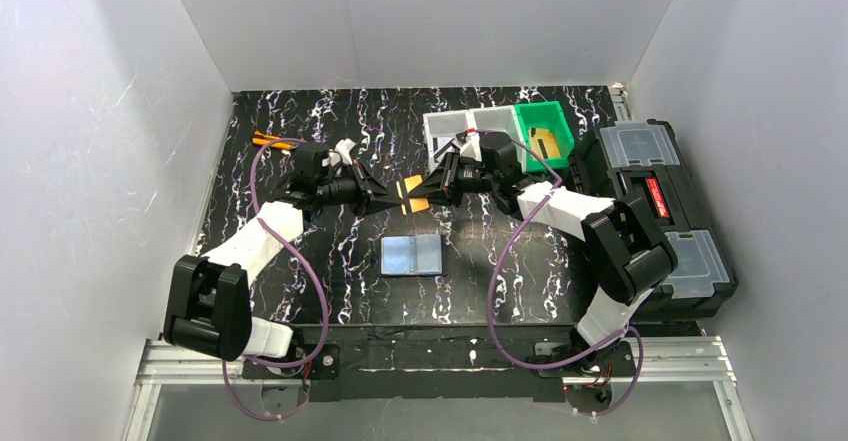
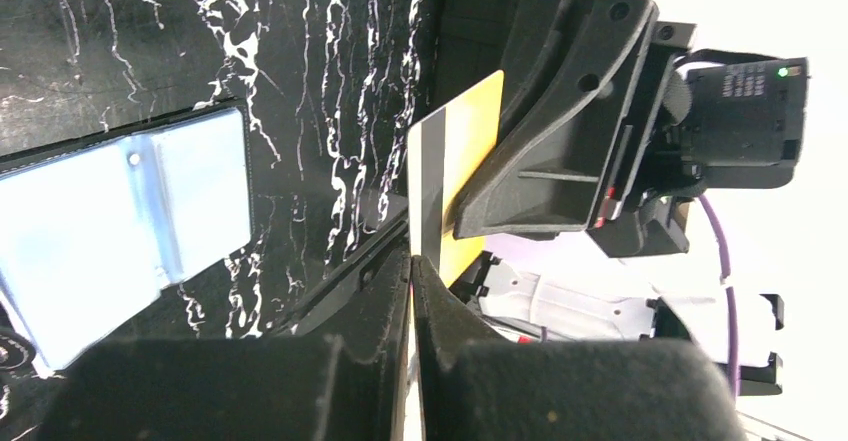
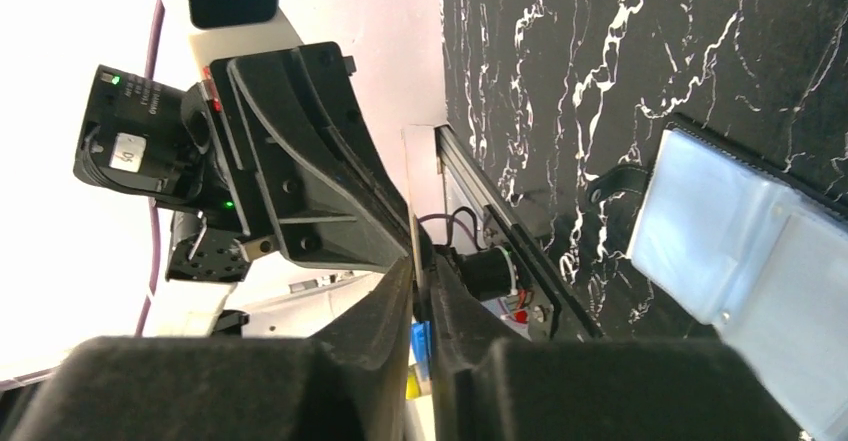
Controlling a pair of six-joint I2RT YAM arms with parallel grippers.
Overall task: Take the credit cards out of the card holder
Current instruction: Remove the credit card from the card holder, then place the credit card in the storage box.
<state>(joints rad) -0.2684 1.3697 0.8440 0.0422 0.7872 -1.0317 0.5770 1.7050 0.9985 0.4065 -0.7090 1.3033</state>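
Note:
The card holder (image 1: 412, 255) lies open on the black marbled table, its glossy blue-grey inside up; it also shows in the left wrist view (image 2: 120, 231) and the right wrist view (image 3: 750, 251). One credit card (image 1: 413, 196), yellow with a dark stripe and a silvery band (image 2: 455, 176), is held in the air behind the holder. My left gripper (image 1: 392, 201) (image 2: 412, 261) is shut on its left edge. My right gripper (image 1: 430, 189) (image 3: 420, 271) is shut on its right edge, where the card shows edge-on (image 3: 420, 181). Other cards show in the green bin.
A large black toolbox (image 1: 655, 211) with clear lids stands at the right. A green bin (image 1: 545, 131) and a clear white bin (image 1: 465, 126) sit at the back. A small orange thing (image 1: 268, 141) lies at the back left.

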